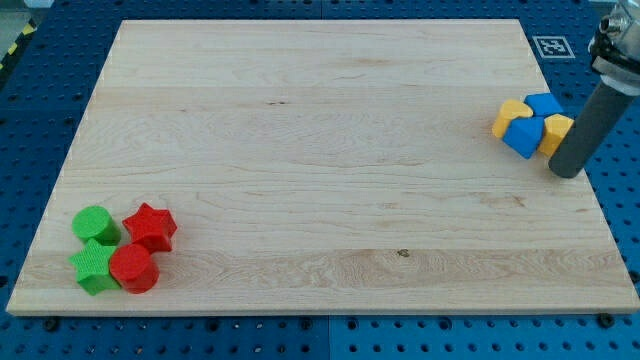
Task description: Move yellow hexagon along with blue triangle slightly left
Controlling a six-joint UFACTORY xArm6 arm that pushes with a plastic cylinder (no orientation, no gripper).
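Note:
A tight cluster of blocks sits near the board's right edge. A yellow block (509,117), likely a heart, is on the cluster's left. A blue block (523,139), likely the triangle, touches it on its lower right. Another blue block (545,104) is at the cluster's top. A second yellow block (556,130), likely the hexagon, is on the right, partly hidden by my rod. My tip (565,173) rests on the board just below and right of the cluster, beside the second yellow block.
At the board's lower left lies a second cluster: a green round block (96,224), a red star (150,226), a green star (93,267) and a red round block (133,269). The board's right edge (590,170) is close to my tip.

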